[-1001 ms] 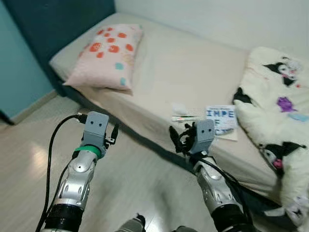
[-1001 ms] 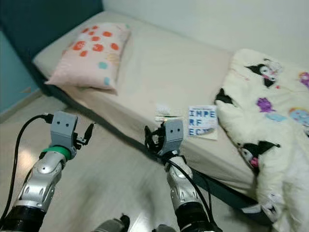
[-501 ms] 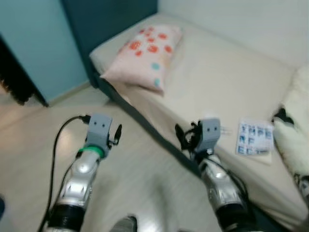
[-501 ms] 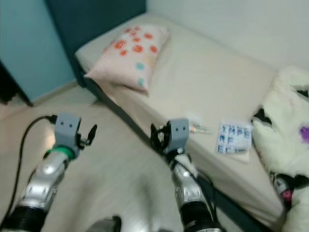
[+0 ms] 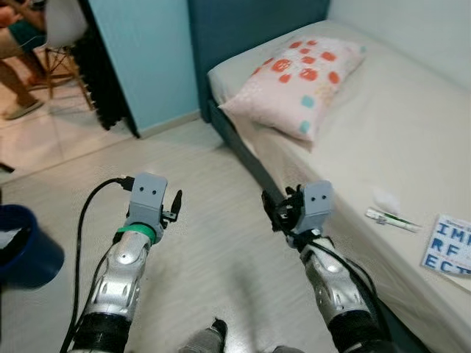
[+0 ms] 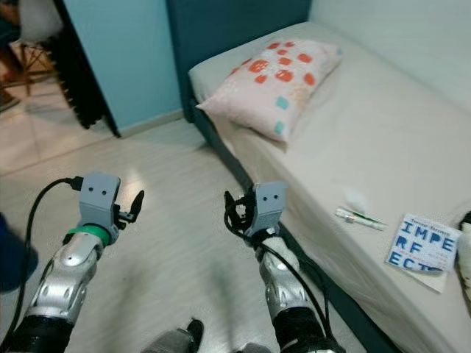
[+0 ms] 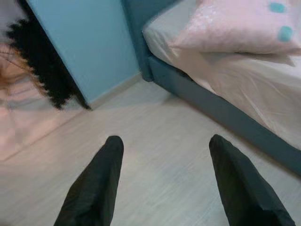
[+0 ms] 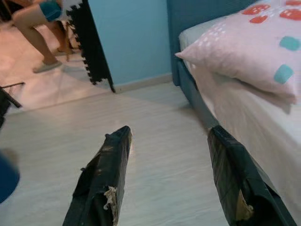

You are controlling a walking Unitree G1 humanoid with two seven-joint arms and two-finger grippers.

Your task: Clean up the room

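Left eye view: two empty claws, left claw (image 7: 162, 181) and right claw (image 8: 171, 181), gape wide; one pillow (image 5: 298, 77).

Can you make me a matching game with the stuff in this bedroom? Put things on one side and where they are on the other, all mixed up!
Things:
1. pillow
2. blue bin
3. booklet
4. toothbrush packet

Places:
A. on the floor, to the robot's left
B. at the head of the bed
C. on the sheet between the pillow and the booklet
D. on the bed, farthest to the robot's right

Pairs: 1-B, 2-A, 3-D, 4-C
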